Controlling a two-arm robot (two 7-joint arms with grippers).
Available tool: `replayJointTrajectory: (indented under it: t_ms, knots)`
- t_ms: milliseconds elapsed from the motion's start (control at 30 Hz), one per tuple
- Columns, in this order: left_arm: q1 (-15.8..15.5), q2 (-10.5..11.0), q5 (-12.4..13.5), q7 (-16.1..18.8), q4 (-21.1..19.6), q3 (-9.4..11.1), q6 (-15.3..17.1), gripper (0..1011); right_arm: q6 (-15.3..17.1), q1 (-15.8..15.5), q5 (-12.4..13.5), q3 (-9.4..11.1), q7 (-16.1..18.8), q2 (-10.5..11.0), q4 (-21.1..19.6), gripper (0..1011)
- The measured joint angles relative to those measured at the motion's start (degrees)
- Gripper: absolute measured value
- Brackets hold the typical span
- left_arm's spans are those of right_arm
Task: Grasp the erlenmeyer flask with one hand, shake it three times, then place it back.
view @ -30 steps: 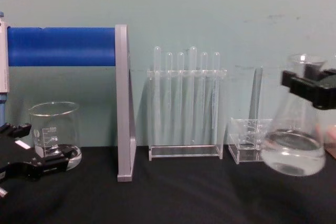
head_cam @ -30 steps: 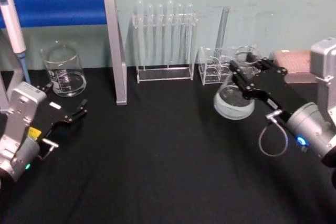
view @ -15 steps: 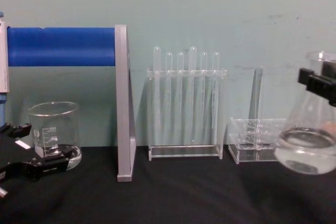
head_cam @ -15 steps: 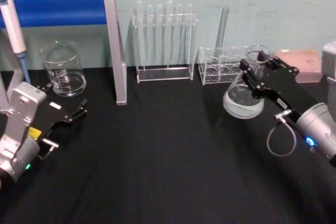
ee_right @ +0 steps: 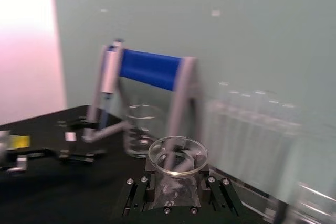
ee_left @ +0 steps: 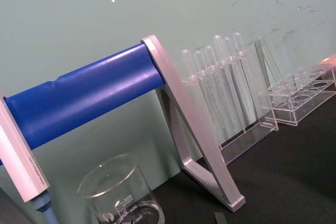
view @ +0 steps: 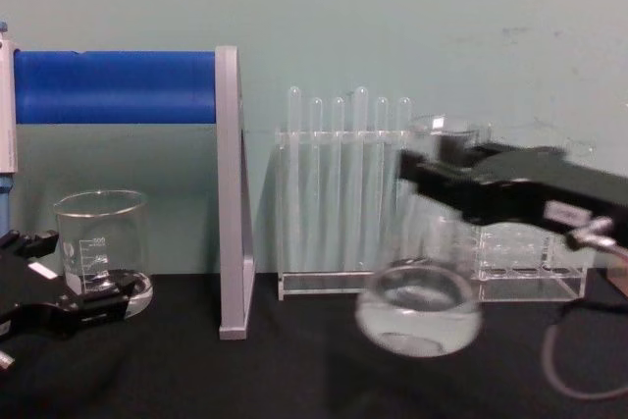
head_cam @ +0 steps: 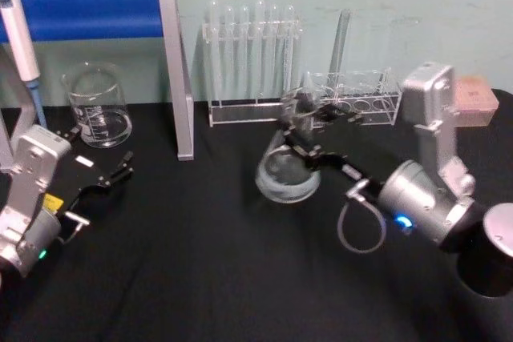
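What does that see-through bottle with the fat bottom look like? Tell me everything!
The clear glass cone-shaped flask has a wide round base, narrow neck and flared rim. A little clear liquid sits in its bottom. The black right tool is clamped on its neck, and it seems lifted off the black table, in front of the clear test-tube rack.

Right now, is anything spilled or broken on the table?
Nothing spilled or broken. The erlenmeyer flask leans slightly, gripped at its neck by the right gripper, liquid inside it. The left gripper rests open near the beaker.
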Motion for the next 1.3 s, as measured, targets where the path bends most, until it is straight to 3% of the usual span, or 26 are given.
replayJointTrajectory:
  t_ms: [233,367,633,933,1300]
  knots:
    - [0.0,0.0,0.0,0.0,0.0,0.0,0.0,1001,-0.4,2.8,1.2,-5.4,4.5,-0.9,1.6,449]
    - [0.0,0.0,0.0,0.0,0.0,0.0,0.0,1001,-0.6,3.7,1.7,-7.1,5.5,-1.0,2.1,449]
    - [0.0,0.0,0.0,0.0,0.0,0.0,0.0,1001,-1.1,4.2,2.4,-7.7,4.5,-0.5,2.3,449]
    - [0.0,0.0,0.0,0.0,0.0,0.0,0.0,1001,-1.3,3.1,2.4,-4.7,-0.3,0.7,1.7,449]
    - [0.0,0.0,0.0,0.0,0.0,0.0,0.0,1001,-1.5,-1.7,0.8,3.1,-8.2,1.8,-1.5,449]
